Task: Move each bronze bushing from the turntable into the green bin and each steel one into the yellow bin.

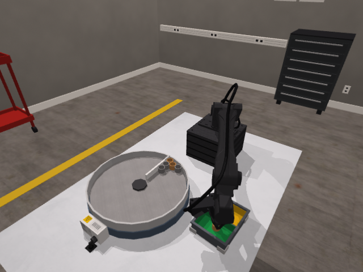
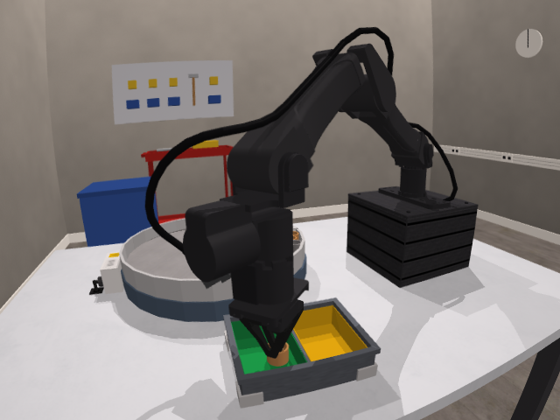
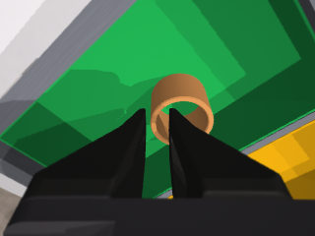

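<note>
Bronze bushing upright in the green bin.
Gripper low over it, jaws narrowly parted astride its near wall, not clamping. More bushings on the turntable.

A red cart stands at the left wall, and a black drawer cabinet stands by the far wall. A yellow floor line runs past the white table; a blue crate sits behind it.
</note>
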You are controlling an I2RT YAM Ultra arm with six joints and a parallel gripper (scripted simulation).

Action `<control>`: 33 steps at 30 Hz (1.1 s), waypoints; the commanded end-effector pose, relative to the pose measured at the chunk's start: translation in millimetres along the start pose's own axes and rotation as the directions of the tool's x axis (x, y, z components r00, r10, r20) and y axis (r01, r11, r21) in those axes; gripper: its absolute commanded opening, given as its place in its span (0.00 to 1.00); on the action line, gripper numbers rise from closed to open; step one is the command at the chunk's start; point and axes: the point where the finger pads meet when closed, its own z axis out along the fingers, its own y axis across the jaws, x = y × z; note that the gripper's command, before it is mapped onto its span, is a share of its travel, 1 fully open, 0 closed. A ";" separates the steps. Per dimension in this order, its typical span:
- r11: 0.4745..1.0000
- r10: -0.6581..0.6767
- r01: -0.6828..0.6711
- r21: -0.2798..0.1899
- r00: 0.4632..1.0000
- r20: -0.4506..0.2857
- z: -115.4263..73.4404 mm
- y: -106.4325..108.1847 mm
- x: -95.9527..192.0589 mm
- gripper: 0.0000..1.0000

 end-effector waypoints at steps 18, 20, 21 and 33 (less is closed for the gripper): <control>1.000 0.000 0.000 -0.022 1.000 0.020 -5.3 8.0 -8.3 0.13; 1.000 0.000 0.000 -0.022 1.000 0.020 -5.3 8.0 -8.3 0.13; 1.000 0.000 0.000 -0.022 1.000 0.020 -5.5 8.0 -8.3 0.13; 0.999 0.001 0.000 -0.043 1.000 0.026 -39.5 11.7 -9.0 0.13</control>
